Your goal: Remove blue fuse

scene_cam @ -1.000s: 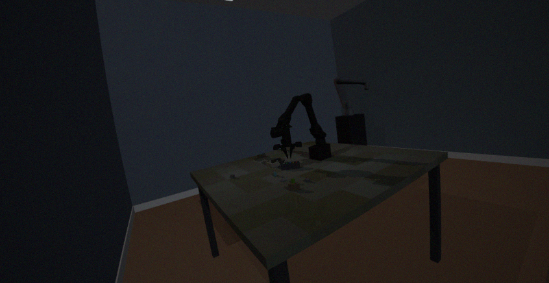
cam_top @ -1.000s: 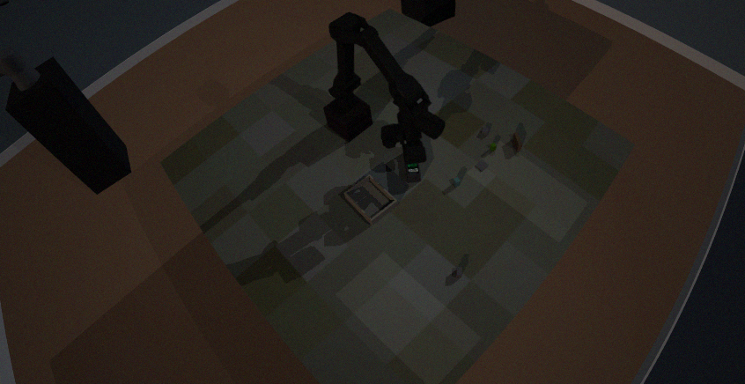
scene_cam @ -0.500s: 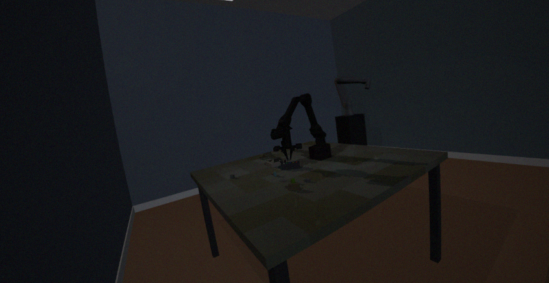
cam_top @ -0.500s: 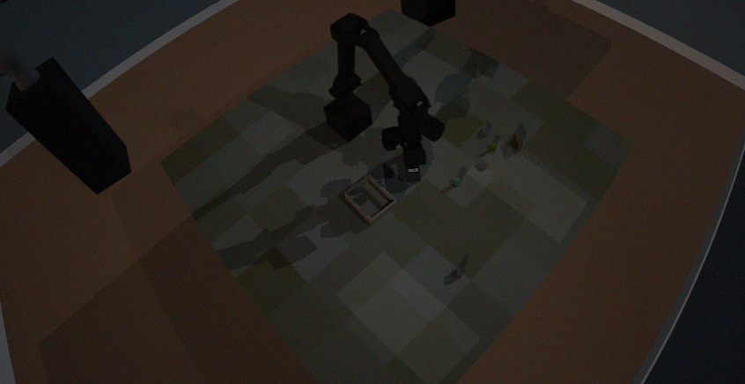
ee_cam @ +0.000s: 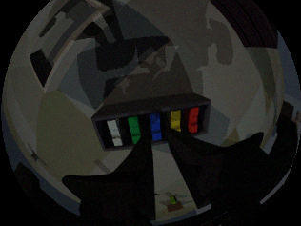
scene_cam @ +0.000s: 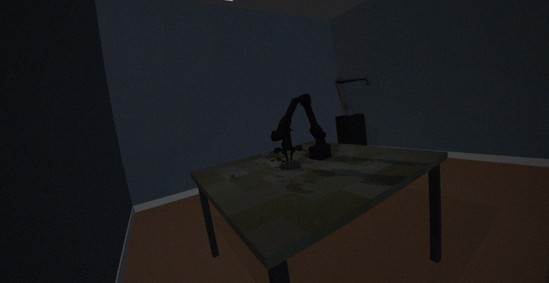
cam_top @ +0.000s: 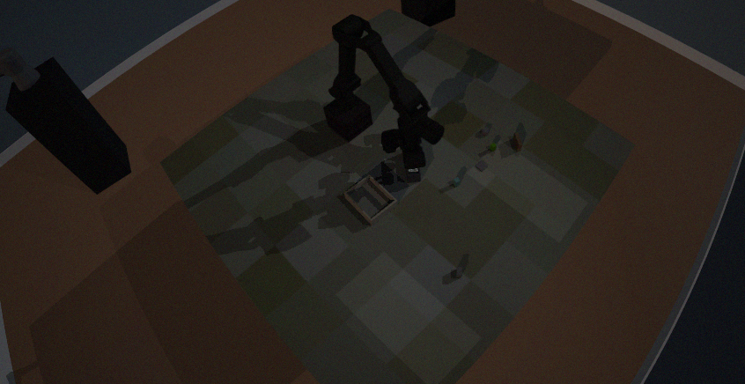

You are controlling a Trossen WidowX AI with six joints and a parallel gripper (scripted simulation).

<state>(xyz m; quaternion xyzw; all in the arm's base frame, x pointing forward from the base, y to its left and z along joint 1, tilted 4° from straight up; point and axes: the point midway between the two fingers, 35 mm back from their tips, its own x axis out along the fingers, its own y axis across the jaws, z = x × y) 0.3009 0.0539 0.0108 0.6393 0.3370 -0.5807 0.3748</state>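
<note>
At the lower edge of the wrist view, the gripper (cam_top: 415, 160) (scene_cam: 290, 160) (ee_cam: 157, 133), fingers slightly parted, with no sign of anything pinched; depth of the tips relative to the fuse tops impossible to tell. Just beyond the tips and in line with the gap, the blue fuse (ee_cam: 155, 127), upright in the middle slot of the fuse block (cam_top: 413, 177) (scene_cam: 289, 166) (ee_cam: 152, 106); hidden from above by the arm. To either side of it, the green fuse (ee_cam: 133, 130) and the yellow fuse (ee_cam: 175, 121), close enough to leave little room for widening the fingers; toward the ends, the white fuse (cam_top: 413, 170) (ee_cam: 114, 133) and the red fuse (ee_cam: 192, 120). For the step in hand, probably lining up and lowering for the grasp: centre the gap on blue, keep each finger within its narrow channel, descend vertically, and stop short of the block. Then close evenly and lift without tilt or twist, lest a neighbour or the slot wall be brushed. Farther off, the tray (cam_top: 357, 210) (ee_cam: 56, 66), beside the block; best approached only after full clearance, with release low inside its walls.
</note>
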